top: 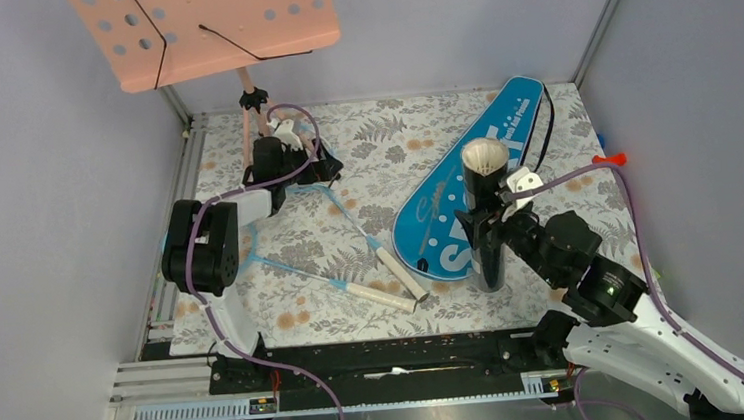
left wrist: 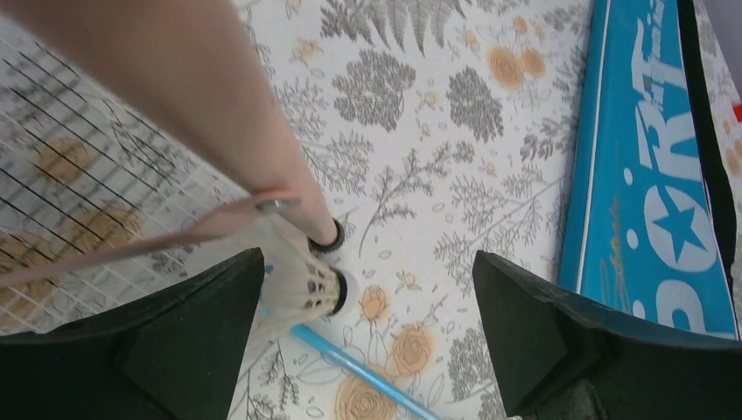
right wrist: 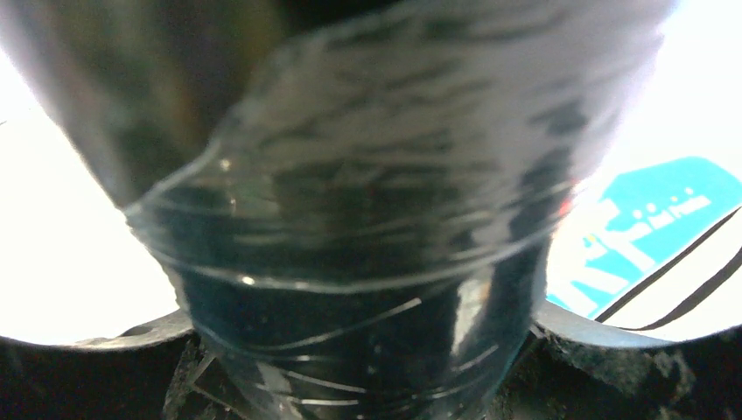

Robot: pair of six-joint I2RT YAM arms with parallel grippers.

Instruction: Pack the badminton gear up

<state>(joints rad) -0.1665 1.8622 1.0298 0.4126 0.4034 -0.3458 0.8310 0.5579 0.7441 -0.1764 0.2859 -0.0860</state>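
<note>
Two black fingers (left wrist: 175, 350) of the left gripper (left wrist: 367, 259) stand wide apart with nothing between their pads. Below the gap, nearer one finger than the other, lies a white feather shuttlecock (left wrist: 302, 284). It touches the capped foot (left wrist: 328, 238) of the pink music stand leg (left wrist: 219, 114), by the far-left corner of the floral counter (left wrist: 420, 157). A light-blue racket frame (left wrist: 350, 363) passes just beside it.

We judge the shuttlecock almost weightless, with a feather skirt that crushes easily. We would close gently, low and near the cork, staying off the stand leg.

The right gripper (right wrist: 367, 350) is clamped on the dark tube (top: 489, 261) about midway up its height. The tube stands upright toward the near edge, right of centre, at the near end of the blue SPORT bag (top: 466, 178). We cannot tell whether its base touches. The tube looks stiff and light, but its glossy wrap suggests it could slip, so a firm grip seems right.

Only the left wrist view shows the shuttlecock against the foot; from above, the arm hides it. Only the top view shows the white feathers (top: 485, 156) at the tube's mouth and the two rackets (top: 380, 297) lying left of centre. The right wrist view gives little beyond the tube's dark wall and crinkled film.
</note>
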